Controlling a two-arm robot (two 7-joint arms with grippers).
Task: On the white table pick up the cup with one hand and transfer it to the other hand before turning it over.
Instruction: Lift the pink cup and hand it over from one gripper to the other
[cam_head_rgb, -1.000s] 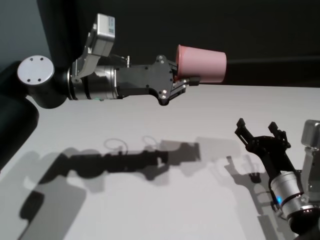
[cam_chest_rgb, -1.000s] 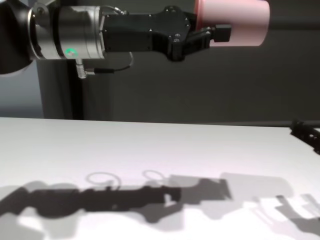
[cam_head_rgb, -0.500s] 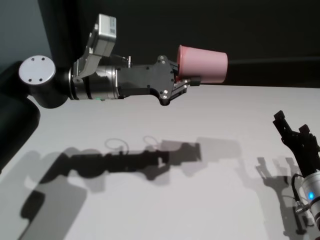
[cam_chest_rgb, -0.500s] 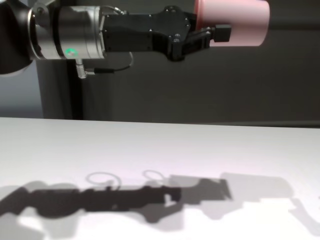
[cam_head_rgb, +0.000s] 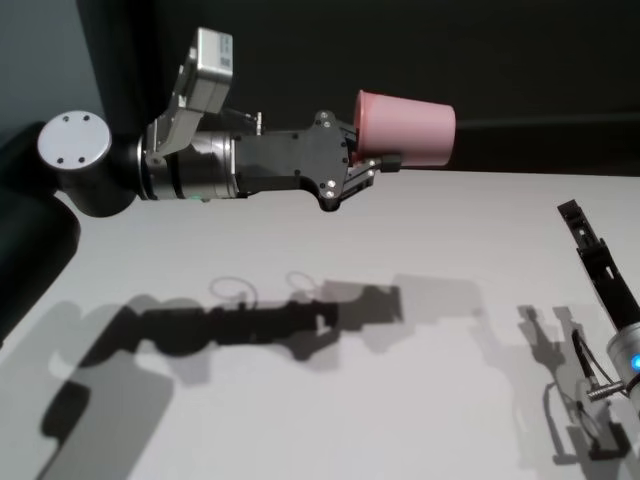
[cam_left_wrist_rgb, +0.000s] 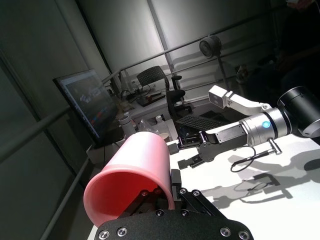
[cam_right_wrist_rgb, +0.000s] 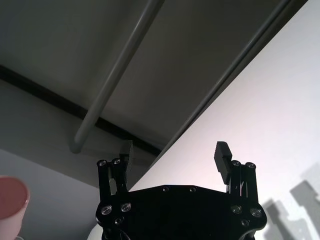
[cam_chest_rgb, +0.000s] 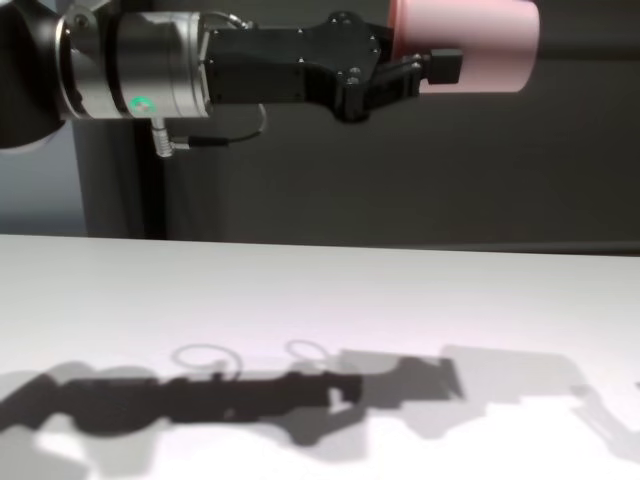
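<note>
The white table (cam_head_rgb: 300, 400) presents a plain matte surface, unmarked. Only shadows fall across it; no object is seen resting on it.

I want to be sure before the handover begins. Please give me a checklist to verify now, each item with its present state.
1. Left tool shut on the cup: ok.
2. Cup held on its side, clear above the white table: ok.
3. Right tool open and empty: ok.
4. Right tool close to the cup for the handover: not ok, it is low at the table's right side.
5. Grip firm enough: cannot tell.
</note>
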